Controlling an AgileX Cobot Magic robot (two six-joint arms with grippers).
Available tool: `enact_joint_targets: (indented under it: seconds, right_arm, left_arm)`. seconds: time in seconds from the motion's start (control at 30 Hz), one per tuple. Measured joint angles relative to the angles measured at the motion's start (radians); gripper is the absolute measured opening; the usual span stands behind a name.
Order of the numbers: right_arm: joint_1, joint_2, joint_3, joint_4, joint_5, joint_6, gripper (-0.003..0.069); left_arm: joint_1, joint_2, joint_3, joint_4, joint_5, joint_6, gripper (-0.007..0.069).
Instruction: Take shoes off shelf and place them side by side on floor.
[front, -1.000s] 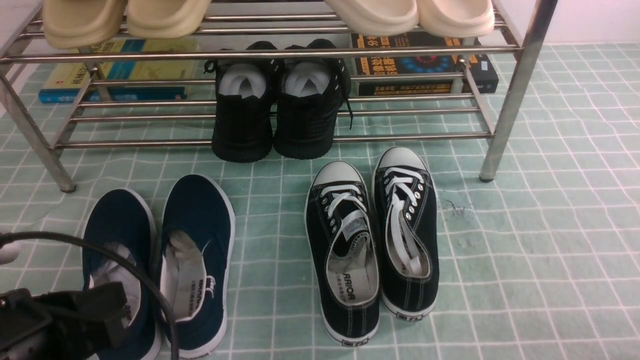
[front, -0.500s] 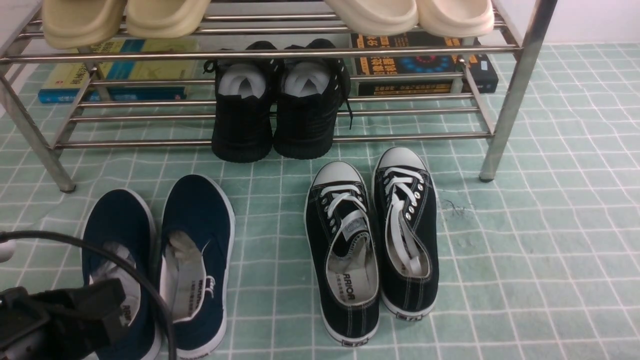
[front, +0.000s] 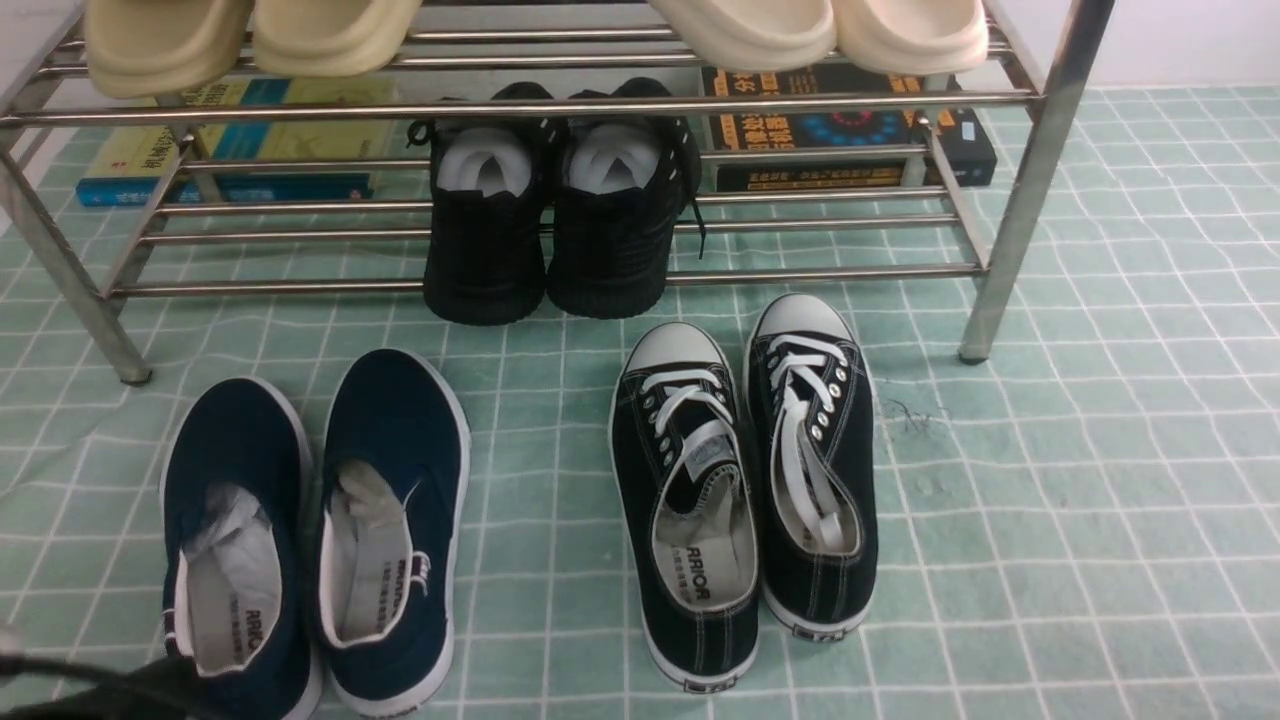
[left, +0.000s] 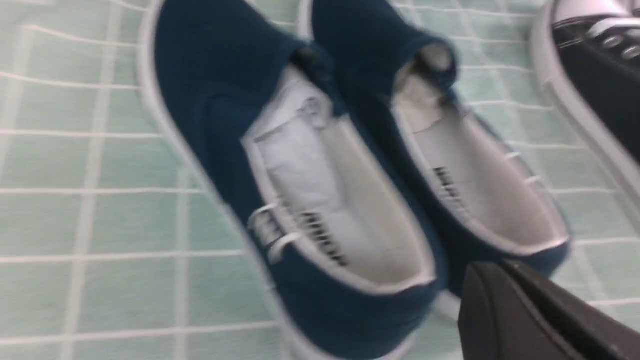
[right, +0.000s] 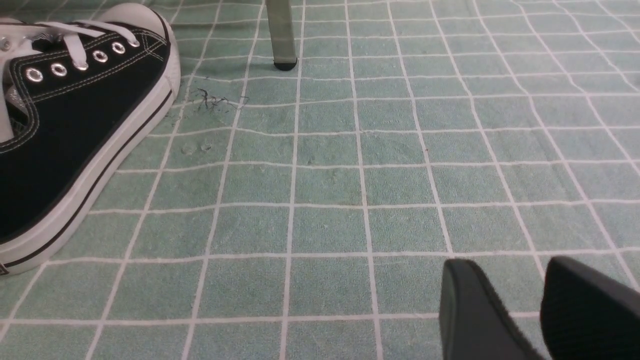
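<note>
Two navy slip-on shoes (front: 235, 470) (front: 400, 430) lie side by side on the mint-green floor (front: 1050, 500), toes toward the chrome shelf (front: 560, 105). The left wrist view, blurred, shows both shoes (left: 225, 100) (left: 370, 40) from behind their heels. My left gripper (left: 495, 270) hovers just behind the heels, its fingers pressed together with nothing in them. The front view shows only a dark sliver of that arm (front: 120, 695) at the bottom left. My right gripper (right: 510, 267) stands open over bare floor (right: 325, 175), holding nothing.
Black lace-up sneakers (front: 690, 520) (front: 815, 460) sit on the floor right of the navy pair; one (right: 75, 125) shows beside a shelf leg (right: 281, 35). All-black shoes (front: 490, 250) occupy the lower tier, beige slippers (front: 250, 35) (front: 820, 30) the upper. Books (front: 230, 150) (front: 850, 130) lie underneath.
My left arm and its cable have drawn back down and out of the front view's lower left, uncovering the heel of the left navy shoe. The shoes have not moved.
</note>
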Motion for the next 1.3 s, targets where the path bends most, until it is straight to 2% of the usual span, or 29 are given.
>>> enact_joint_targets:
  seconds: [0.13,0.37,0.7,1.3]
  right_arm:
    - [0.0,0.0,0.0,0.0,0.0,0.0,0.0237]
    - [0.0,0.0,0.0,0.0,0.0,0.0,0.0237]
    - [0.0,0.0,0.0,0.0,0.0,0.0,0.0237]
    - [0.0,0.0,0.0,0.0,0.0,0.0,0.0237]
  left_arm:
    - [0.017,-0.169,0.09,0.061,-0.025,-0.061,0.0033]
    - [0.105,-0.308,0.106,0.141,0.006,-0.066,0.0036]
    - [0.137,-0.313,0.103,0.16,0.084,-0.066,0.0043]
    - [0.137,-0.313,0.103,0.161,0.087,-0.083,0.0052]
